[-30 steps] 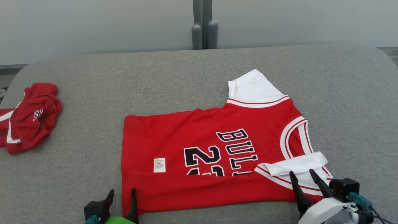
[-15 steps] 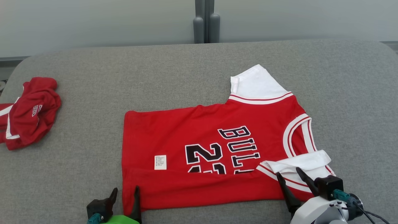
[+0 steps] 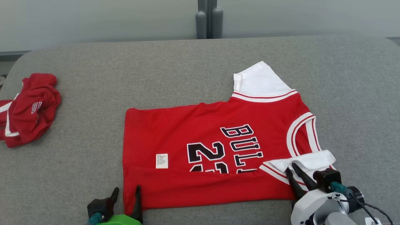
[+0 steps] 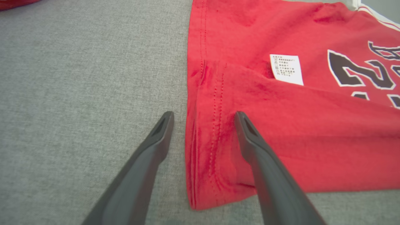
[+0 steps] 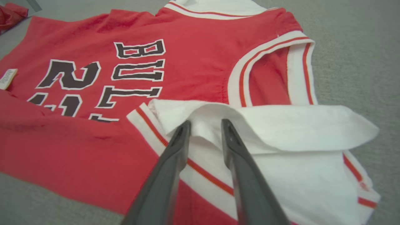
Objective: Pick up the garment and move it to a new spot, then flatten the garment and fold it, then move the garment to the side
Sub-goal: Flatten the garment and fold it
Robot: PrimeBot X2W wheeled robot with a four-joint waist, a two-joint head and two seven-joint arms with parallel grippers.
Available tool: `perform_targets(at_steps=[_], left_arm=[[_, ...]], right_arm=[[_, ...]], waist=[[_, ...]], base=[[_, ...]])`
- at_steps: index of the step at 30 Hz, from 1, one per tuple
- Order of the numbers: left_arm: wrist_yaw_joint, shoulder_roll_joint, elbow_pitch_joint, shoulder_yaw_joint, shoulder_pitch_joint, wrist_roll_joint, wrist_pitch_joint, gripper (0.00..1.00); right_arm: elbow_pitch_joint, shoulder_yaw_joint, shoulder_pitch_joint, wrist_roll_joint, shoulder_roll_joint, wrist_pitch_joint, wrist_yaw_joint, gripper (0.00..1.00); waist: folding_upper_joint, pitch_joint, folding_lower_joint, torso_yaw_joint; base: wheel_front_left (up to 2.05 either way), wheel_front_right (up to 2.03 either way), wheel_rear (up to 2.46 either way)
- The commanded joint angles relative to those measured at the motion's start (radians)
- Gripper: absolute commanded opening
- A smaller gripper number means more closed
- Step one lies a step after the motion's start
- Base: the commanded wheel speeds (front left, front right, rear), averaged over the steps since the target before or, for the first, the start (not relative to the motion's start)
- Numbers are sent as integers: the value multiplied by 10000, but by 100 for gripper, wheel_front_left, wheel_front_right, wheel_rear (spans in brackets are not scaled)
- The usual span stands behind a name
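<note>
The red jersey [image 3: 212,137] is spread on the grey padded surface [image 3: 93,78], just ahead of both grippers. Its hem corner is straddled by the left gripper [image 4: 203,114], held wide apart with nothing clasped. The folded white sleeve [image 5: 281,122] is met by the tips of the right gripper [image 5: 206,122], set slightly apart; whether cloth is pinched cannot be told. A crumpled red garment [image 3: 29,109] is seen far leftward of the left gripper.

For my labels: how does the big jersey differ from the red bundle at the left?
The jersey lies spread out, its near edge folded over; the bundle is crumpled in a heap. The jersey shows large black lettering; the bundle, only a small bit of lettering. Both are red with white trim.
</note>
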Motion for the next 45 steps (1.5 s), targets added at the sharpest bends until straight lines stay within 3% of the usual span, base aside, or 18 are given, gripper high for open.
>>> perform_targets(at_steps=[1, 14, 15, 16, 17, 27, 32, 45], left_arm=[[7, 59, 18, -2, -159, -56, 3, 100], [-72, 60, 47, -32, -356, 61, 3, 100], [-68, 59, 51, -64, -394, 64, 3, 100], [-71, 60, 52, -118, -466, 40, 3, 100], [-79, 60, 38, -152, -511, 42, 3, 100], [42, 60, -308, -203, -1048, -52, 3, 100], [-82, 79, -231, 107, -1916, 356, 3, 100], [-361, 557, 1850, 341, -5109, 946, 3, 100]], right_arm=[[86, -32, -171, -54, 33, -1, -15, 0], [817, -124, -1292, -73, -20, -1, -15, 0], [893, -86, -1429, -98, -12, -1, -15, 21], [1028, -50, -1750, -151, -22, -1, -15, 92], [1080, -97, -1919, -160, -3, -1, -15, 100], [503, -682, -2456, -681, 304, -1, -16, 100], [321, -966, -2803, -741, 137, -1, -16, 100], [217, -765, -4276, -841, -112, -1, -16, 100]], waist=[[0, 28, 0, 19], [0, 304, 0, 143], [0, 331, 0, 155], [0, 394, 0, 180], [0, 423, 0, 196], [0, 568, 0, 261], [0, 875, 0, 173], [0, 2191, 0, -221]], base=[[0, 0, 0], [0, 0, 0], [0, 0, 0], [0, 0, 0], [0, 0, 0], [0, 0, 0], [0, 0, 0], [0, 0, 0]])
